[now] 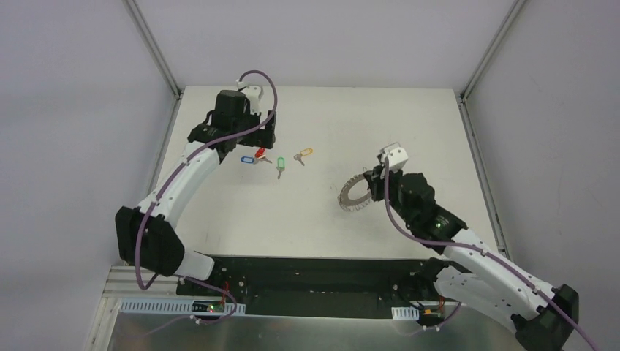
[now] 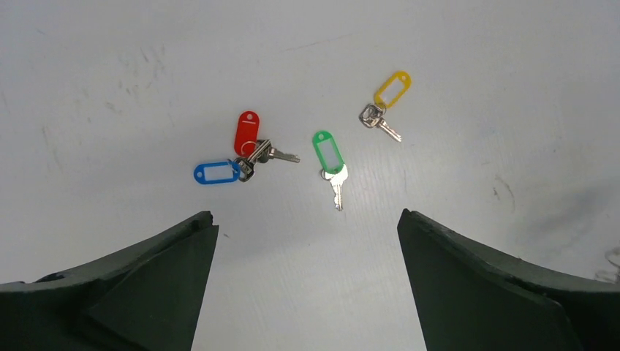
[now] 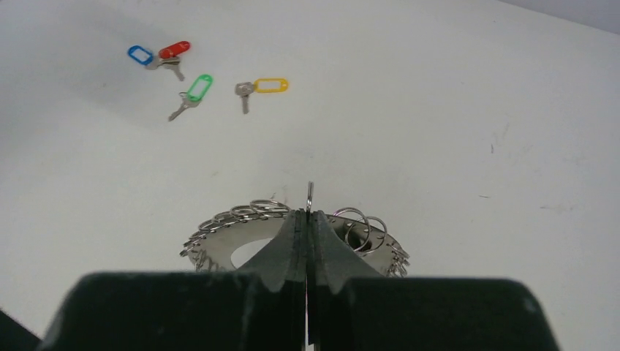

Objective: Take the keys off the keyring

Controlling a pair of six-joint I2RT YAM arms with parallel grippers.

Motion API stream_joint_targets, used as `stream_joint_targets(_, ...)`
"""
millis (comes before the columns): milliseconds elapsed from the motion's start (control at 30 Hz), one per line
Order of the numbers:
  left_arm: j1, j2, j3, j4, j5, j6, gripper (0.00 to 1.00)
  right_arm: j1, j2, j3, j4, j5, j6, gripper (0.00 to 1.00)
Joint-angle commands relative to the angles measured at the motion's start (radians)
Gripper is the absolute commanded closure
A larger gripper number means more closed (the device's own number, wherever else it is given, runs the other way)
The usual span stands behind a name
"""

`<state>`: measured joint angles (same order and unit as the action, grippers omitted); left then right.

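Several keys lie loose on the white table: a blue-tagged key and a red-tagged key touching each other, a green-tagged key and a yellow-tagged key. They also show in the top view, blue, red, green and yellow. My left gripper is open and empty, above the table just near of the keys. The keyring, a flat silver ring edged with small wire loops, is held by my right gripper, which is shut on one of its loops; in the top view the keyring is tilted.
The table's right edge runs close to the right arm. Grey enclosure walls stand behind and to both sides. A black base rail crosses the near edge.
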<state>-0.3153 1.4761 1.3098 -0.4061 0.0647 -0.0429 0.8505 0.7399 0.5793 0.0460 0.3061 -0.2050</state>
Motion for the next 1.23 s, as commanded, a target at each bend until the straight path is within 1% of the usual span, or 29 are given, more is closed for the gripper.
stream_joint_targets(0, -0.011, -0.142, -0.074, 0.050, -0.084, -0.105, 0.01, -0.195, 0.160, 0.154, -0.026, -0.264, 0.043, 1.00)
stream_joint_targets(33, -0.012, -0.167, -0.091, 0.053, -0.107, -0.123, 0.01, -0.226, 0.200, 0.193, -0.038, -0.286, 0.042, 1.00)
stream_joint_targets(100, -0.011, -0.213, -0.119, 0.055, -0.138, -0.145, 0.01, -0.284, 0.334, 0.263, -0.041, -0.344, 0.046, 1.00)
stream_joint_targets(200, -0.011, -0.276, -0.167, 0.055, -0.254, -0.235, 0.01, -0.354, 0.504, 0.369, -0.067, -0.387, 0.069, 1.00)
stream_joint_targets(233, -0.012, -0.298, -0.174, 0.055, -0.265, -0.251, 0.01, -0.372, 0.557, 0.403, -0.068, -0.395, 0.075, 1.00)
stream_joint_targets(267, -0.011, -0.314, -0.177, 0.055, -0.263, -0.253, 0.01, -0.389, 0.602, 0.440, -0.069, -0.396, 0.082, 0.97)
stream_joint_targets(300, -0.012, -0.329, -0.180, 0.055, -0.246, -0.251, 0.01, -0.401, 0.649, 0.492, -0.074, -0.391, 0.089, 0.89)
stream_joint_targets(333, -0.011, -0.339, -0.184, 0.058, -0.230, -0.250, 0.01, -0.411, 0.687, 0.530, -0.080, -0.377, 0.094, 0.69)
stream_joint_targets(367, -0.011, -0.344, -0.186, 0.060, -0.225, -0.256, 0.01, -0.414, 0.720, 0.568, -0.075, -0.330, 0.104, 0.32)
stream_joint_targets(400, -0.011, -0.347, -0.185, 0.060, -0.224, -0.262, 0.01, -0.413, 0.745, 0.601, -0.058, -0.210, 0.162, 0.05)
stream_joint_targets(433, -0.012, -0.347, -0.184, 0.061, -0.223, -0.266, 0.01, -0.412, 0.764, 0.636, -0.052, -0.111, 0.230, 0.02)
stream_joint_targets(467, -0.012, -0.346, -0.179, 0.061, -0.232, -0.277, 0.01, -0.412, 0.777, 0.675, -0.055, -0.026, 0.267, 0.01)
stream_joint_targets(500, -0.012, -0.346, -0.175, 0.061, -0.265, -0.301, 0.01, -0.413, 0.780, 0.704, -0.064, 0.016, 0.272, 0.01)
stream_joint_targets(600, -0.011, -0.354, -0.163, 0.061, -0.355, -0.398, 0.01, -0.414, 0.740, 0.724, -0.039, 0.041, 0.274, 0.01)
stream_joint_targets(700, -0.012, -0.379, -0.163, 0.067, -0.382, -0.441, 0.01, -0.419, 0.653, 0.675, 0.053, 0.090, 0.292, 0.01)
stream_joint_targets(733, -0.012, -0.388, -0.162, 0.069, -0.399, -0.451, 0.01, -0.424, 0.623, 0.657, 0.073, 0.065, 0.265, 0.01)
stream_joint_targets(800, -0.011, -0.415, -0.168, 0.078, -0.413, -0.448, 0.01, -0.425, 0.573, 0.640, 0.076, 0.056, 0.234, 0.01)
stream_joint_targets(900, -0.012, -0.447, -0.185, 0.100, -0.431, -0.432, 0.01, -0.425, 0.500, 0.630, 0.049, 0.103, 0.212, 0.01)
stream_joint_targets(1033, -0.012, -0.463, -0.188, 0.108, -0.435, -0.410, 0.01, -0.425, 0.395, 0.548, 0.086, 0.102, 0.154, 0.01)
stream_joint_targets(1100, -0.012, -0.461, -0.188, 0.107, -0.439, -0.407, 0.01, -0.424, 0.363, 0.525, 0.086, 0.107, 0.145, 0.01)
stream_joint_targets(1200, -0.011, -0.457, -0.188, 0.108, -0.413, -0.413, 0.01, -0.425, 0.331, 0.513, 0.040, 0.116, 0.144, 0.01)
